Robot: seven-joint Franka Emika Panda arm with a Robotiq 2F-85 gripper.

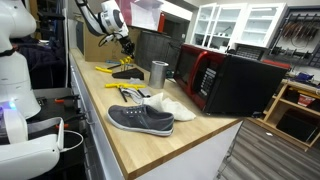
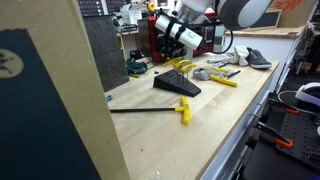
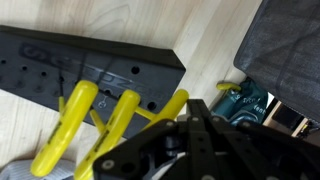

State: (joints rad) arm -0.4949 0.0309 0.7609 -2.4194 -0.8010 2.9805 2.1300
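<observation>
Workshop bench with a pale wooden top (image 1: 190,140) is filling both exterior views, with cabinets and tool racks sitting behind. The gripper (image 2: 178,60) is hanging low over the far end of the bench, right above a yellow-handled tool (image 3: 105,120). In the wrist view the tool's yellow handles are fanning out from under the gripper (image 3: 197,120) and lying across a black perforated block (image 3: 70,65), which is resting on the wood. The jaws are shut and not pinching the handles, though the tips are blending into dark shapes in the wrist view and are showing too small elsewhere. A teal item (image 3: 245,102) is sitting just beside the gripper, against a dark panel. A steel cup (image 1: 158,72) is standing near the block. Yellow-handled pliers (image 1: 127,90) are lying between the block and a grey shoe (image 1: 140,119), well apart from the gripper. A red-and-black microwave (image 1: 225,80) is sitting beyond the cup. A black rod with a yellow head (image 2: 150,108) is lying on the wood in an exterior view.
</observation>
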